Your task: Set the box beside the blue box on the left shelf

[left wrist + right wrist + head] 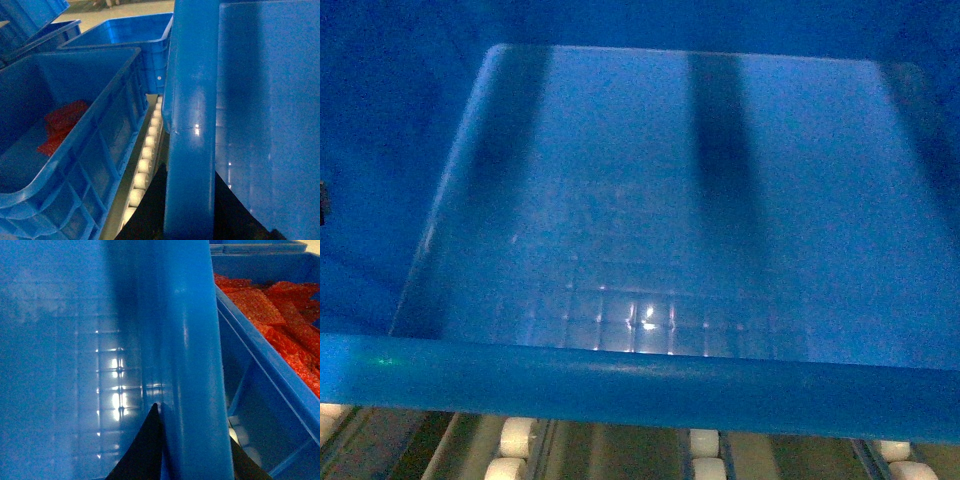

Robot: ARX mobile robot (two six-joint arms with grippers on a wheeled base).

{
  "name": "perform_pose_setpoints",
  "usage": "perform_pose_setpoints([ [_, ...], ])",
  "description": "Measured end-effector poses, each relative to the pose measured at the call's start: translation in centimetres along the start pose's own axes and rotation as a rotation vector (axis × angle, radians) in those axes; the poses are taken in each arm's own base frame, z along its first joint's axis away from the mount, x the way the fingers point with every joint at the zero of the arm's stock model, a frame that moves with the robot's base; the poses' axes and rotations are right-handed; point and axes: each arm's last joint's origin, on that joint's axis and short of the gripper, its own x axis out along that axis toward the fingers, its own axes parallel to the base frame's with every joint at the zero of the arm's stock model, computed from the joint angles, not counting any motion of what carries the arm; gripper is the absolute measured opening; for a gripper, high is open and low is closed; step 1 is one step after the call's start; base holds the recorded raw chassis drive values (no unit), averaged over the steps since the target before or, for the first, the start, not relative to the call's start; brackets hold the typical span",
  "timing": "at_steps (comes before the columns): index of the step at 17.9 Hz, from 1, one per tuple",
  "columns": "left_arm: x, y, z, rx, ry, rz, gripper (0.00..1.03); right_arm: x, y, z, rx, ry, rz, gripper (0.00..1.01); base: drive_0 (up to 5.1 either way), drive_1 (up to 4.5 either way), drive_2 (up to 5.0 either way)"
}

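Observation:
The box (pixel 650 200) fills the head view, its embossed floor empty and its near rim (pixel 620 385) above the left shelf's white rollers (pixel 516 435). My left gripper (pixel 190 200) is shut on the box's left rim (pixel 192 125), one dark finger on each side. My right gripper (pixel 192 450) is shut on the right rim (pixel 190 365) the same way. A blue box (pixel 75 150) holding red material (pixel 62 125) stands close to the left, a roller rail (pixel 145 165) between them. Whether the held box rests on the rollers I cannot tell.
On the right a second blue crate (pixel 270 390) full of red packets (pixel 280 315) stands close to the held box, with rollers (pixel 240 435) showing in the gap. More blue crates (pixel 135 35) stand behind the left one.

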Motion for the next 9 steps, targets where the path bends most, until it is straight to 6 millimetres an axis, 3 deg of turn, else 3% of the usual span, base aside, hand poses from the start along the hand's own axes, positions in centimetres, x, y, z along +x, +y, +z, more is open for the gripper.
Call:
perform_pose_setpoints([
  [9, 0.00, 0.00, 0.00, 0.000, 0.000, 0.000, 0.13, 0.00, 0.00, 0.00, 0.000, 0.000, 0.000, 0.16, 0.0, 0.00, 0.0],
])
